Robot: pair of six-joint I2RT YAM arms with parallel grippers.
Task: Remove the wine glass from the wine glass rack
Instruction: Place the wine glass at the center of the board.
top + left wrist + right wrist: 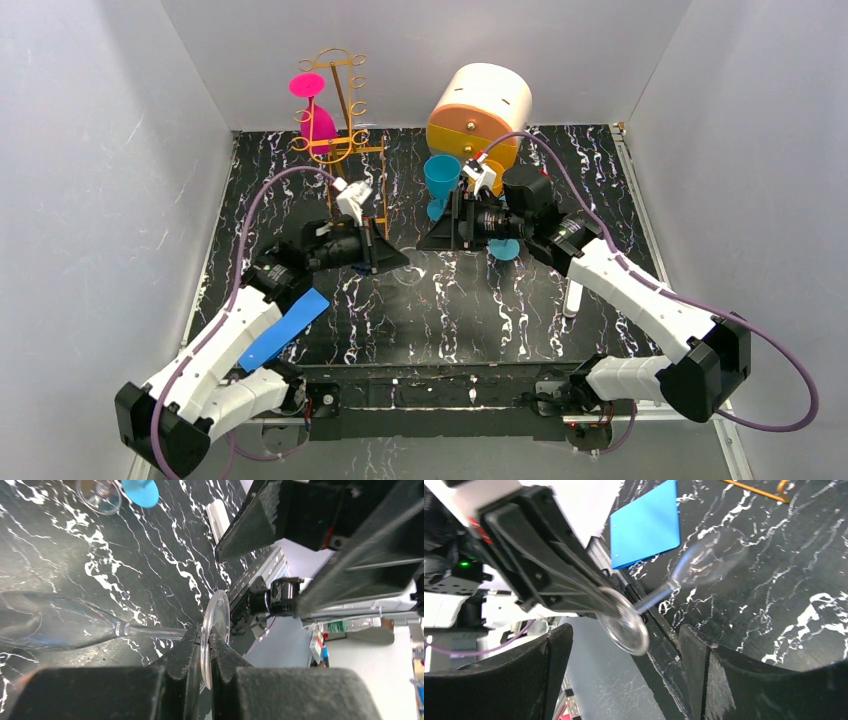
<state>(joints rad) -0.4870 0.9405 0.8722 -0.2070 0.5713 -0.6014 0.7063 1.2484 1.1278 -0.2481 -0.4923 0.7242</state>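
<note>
Left wrist view shows the left gripper [206, 642] clamped on the foot of the clear glass [75, 625], held sideways well apart from the rack [340, 105] (a pink glass [315, 115] hangs there), while the right gripper [624, 635] gapes wide.

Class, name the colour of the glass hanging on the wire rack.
The hanging glass is pink; clearest in the top external view.

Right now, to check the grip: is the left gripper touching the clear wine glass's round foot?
Touching. The left wrist view shows the left gripper pinching the clear wine glass by its foot, no gap.
</note>
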